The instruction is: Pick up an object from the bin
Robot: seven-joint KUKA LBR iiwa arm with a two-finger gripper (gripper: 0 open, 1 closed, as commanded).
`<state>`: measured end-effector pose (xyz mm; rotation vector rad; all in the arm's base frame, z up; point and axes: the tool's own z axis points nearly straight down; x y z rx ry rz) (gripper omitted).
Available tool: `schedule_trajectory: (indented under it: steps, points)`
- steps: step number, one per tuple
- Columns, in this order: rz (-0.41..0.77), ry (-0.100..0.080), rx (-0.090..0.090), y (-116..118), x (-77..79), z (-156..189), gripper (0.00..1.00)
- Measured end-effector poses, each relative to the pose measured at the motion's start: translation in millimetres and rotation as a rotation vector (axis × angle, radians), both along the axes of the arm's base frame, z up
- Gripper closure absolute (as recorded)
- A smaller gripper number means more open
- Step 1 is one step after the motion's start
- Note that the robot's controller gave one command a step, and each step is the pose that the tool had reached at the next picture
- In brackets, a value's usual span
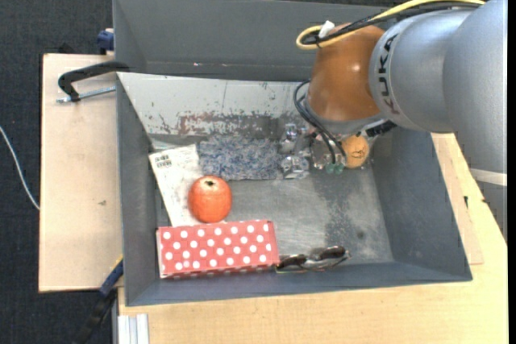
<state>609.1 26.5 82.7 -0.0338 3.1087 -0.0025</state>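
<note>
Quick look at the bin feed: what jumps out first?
The red box with white dots along the near wall of the bin catches the eye first, with the round orange fruit just behind it at the edge of a white sheet. On the right, the arm's gripper is low at the edge of a blue-grey speckled cloth mid-bin.

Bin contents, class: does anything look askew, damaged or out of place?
Nothing is spilled or broken. The white card lies askew, partly under the red apple, and the dark glasses lie against the front wall beside the spotted box. The bin's back wall is scuffed.
</note>
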Motion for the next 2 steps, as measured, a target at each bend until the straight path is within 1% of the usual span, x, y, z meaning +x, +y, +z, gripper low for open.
schedule_trajectory:
  steps: [1, 2]
  points:
    - [0.000, 0.000, 0.000, 0, 0.0, 0, 1.00]
    - [-0.016, 0.028, 0.003, 8, -13.3, 122, 1.00]
